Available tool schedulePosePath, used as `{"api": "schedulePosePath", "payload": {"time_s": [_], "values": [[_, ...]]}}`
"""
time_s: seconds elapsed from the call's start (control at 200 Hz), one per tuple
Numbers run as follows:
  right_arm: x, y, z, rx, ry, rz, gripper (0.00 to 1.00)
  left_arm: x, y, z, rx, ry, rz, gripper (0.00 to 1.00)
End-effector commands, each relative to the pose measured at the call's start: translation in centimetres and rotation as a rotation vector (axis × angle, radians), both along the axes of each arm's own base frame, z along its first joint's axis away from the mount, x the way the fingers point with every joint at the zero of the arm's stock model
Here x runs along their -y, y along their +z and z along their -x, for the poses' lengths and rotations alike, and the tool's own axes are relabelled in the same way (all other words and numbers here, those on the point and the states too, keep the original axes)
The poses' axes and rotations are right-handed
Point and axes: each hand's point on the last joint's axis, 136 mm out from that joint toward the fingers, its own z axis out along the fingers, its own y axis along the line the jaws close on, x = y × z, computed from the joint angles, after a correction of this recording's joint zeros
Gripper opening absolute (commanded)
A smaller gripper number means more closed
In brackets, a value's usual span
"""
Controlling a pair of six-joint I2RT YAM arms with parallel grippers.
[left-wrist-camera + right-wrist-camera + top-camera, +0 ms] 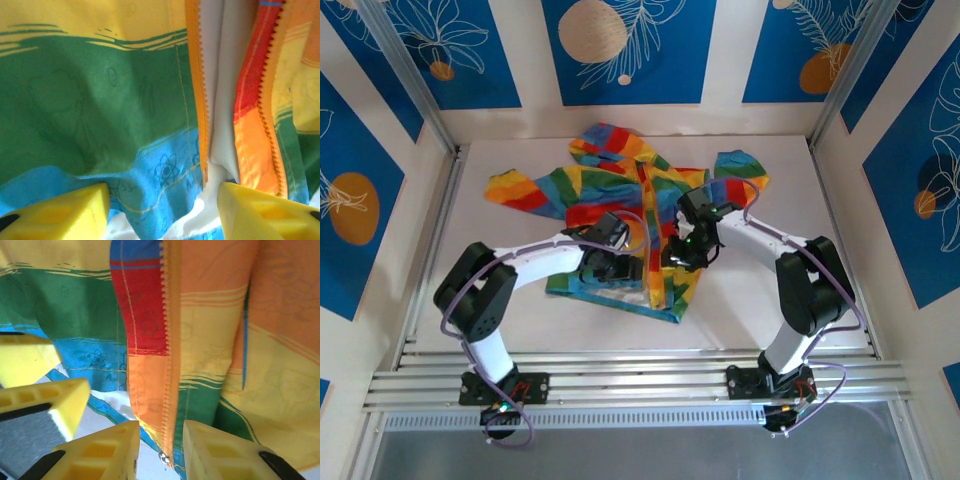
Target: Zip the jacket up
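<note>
Top external: fixed high behind the arm bases, tilted down and forward over the table (740,300). Bases sit at the bottom of frame, with the whole jacket (610,180) at centre, far off. Left wrist: rides the arm, close against the cloth, looking out past the left gripper (163,197), whose tips sit in the lower corners. The zipper (200,100) runs top to bottom, right of centre. Right wrist: equally close, right gripper (160,432) at bottom centre, zipper edge down mid-frame. Overlap: both wrist views cover the jacket's lower front opening, seen small at centre from above. The left gripper's fingers (55,400) enter the right wrist view's left edge.
</note>
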Motion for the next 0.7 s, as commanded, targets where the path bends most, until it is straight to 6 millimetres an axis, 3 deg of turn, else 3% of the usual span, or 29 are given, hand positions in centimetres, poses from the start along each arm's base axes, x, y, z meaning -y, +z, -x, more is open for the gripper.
{"api": "schedulePosePath", "payload": {"time_s": [0.0, 0.09, 0.19, 0.38, 0.695], "values": [[-0.2, -0.6, 0.8, -0.015, -0.014, -0.001, 0.29, 1.3, -0.3, -0.6, -0.014, 0.015, 0.018, 0.59], [-0.4, -1.7, 1.4, -0.038, -0.004, 0.012, 0.29, 1.6, -1.2, -0.3, -0.039, 0.011, 0.009, 0.59], [-0.4, -2.9, 1.9, -0.059, 0.003, 0.03, 0.29, 1.7, -1.5, -0.1, -0.047, 0.012, 0.015, 0.49], [-0.2, -4.6, 2.3, -0.091, 0.015, 0.051, 0.28, 1.4, 0.6, -0.6, 0.007, 0.014, 0.033, 0.22], [0.5, -6.1, 2.5, -0.114, 0.038, 0.1, 0.28, -0.1, 3.0, -1.3, 0.037, 0.057, 0.075, 0.08]]}}
